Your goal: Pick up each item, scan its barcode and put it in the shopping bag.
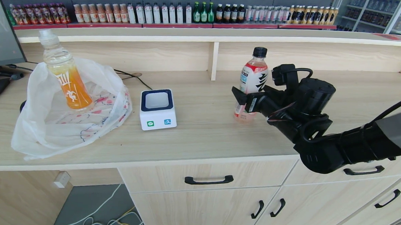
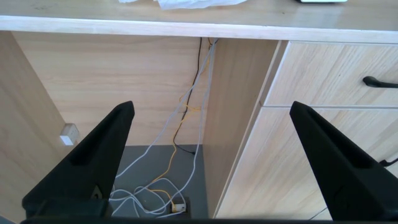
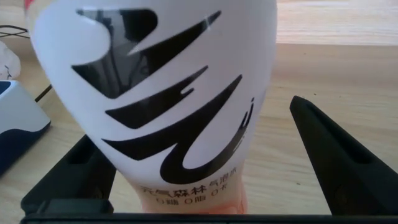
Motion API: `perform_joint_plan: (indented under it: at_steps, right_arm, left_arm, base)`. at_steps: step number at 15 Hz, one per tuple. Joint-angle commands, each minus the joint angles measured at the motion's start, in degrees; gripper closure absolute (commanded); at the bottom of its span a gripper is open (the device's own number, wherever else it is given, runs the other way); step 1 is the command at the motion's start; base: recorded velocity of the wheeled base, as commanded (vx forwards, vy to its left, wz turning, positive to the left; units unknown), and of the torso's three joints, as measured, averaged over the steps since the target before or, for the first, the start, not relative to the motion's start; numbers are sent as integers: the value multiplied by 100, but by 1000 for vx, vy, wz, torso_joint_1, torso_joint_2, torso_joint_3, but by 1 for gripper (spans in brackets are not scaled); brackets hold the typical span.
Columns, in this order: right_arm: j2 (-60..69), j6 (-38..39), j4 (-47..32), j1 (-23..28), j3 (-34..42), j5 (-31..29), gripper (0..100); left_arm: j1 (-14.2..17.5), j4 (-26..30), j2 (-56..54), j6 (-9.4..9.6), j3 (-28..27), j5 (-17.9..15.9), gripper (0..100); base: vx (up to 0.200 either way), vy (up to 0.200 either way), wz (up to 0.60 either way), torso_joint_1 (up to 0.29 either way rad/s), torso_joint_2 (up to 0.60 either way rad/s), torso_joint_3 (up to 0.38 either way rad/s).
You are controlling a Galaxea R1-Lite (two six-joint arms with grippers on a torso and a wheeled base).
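A pink drink bottle with a black cap stands upright on the wooden counter, right of centre. My right gripper is open around its lower body; in the right wrist view the white label sits between the fingers, with a gap on one side. An orange drink bottle stands upright inside the white shopping bag at the counter's left. Between bag and pink bottle sits the white cube scanner with a dark blue top. My left gripper hangs open below the counter edge, holding nothing.
A monitor and cables stand at the far left. A raised back ledge with an upright divider borders the counter. Drawers with black handles lie below. Shelves of bottles line the wall behind.
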State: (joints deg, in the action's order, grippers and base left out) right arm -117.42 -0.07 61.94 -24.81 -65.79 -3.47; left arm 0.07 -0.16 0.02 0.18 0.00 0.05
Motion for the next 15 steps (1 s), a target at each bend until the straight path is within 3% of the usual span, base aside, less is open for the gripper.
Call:
perform_joint_plan:
  at_steps: [1,7,8,15]
  right_arm:
    - [-27,-1,-15,-7,-83,5,0]
    - [-18,-1,-86,-7,-136,5,0]
    - [-18,-10,-86,-7,-136,5,100]
    - [17,-10,-68,-33,-136,5,100]
  left_arm:
    - [1,-2,-2,-1,0,4,0]
    - [1,-2,-2,-1,0,4,0]
    - [1,-2,-2,-1,0,4,0]
    - [1,-2,-2,-1,0,4,0]
  base:
    - [0,0,0,0,0,0]
    - [0,0,0,0,0,0]
    - [0,0,0,0,0,0]
    - [0,0,0,0,0,0]
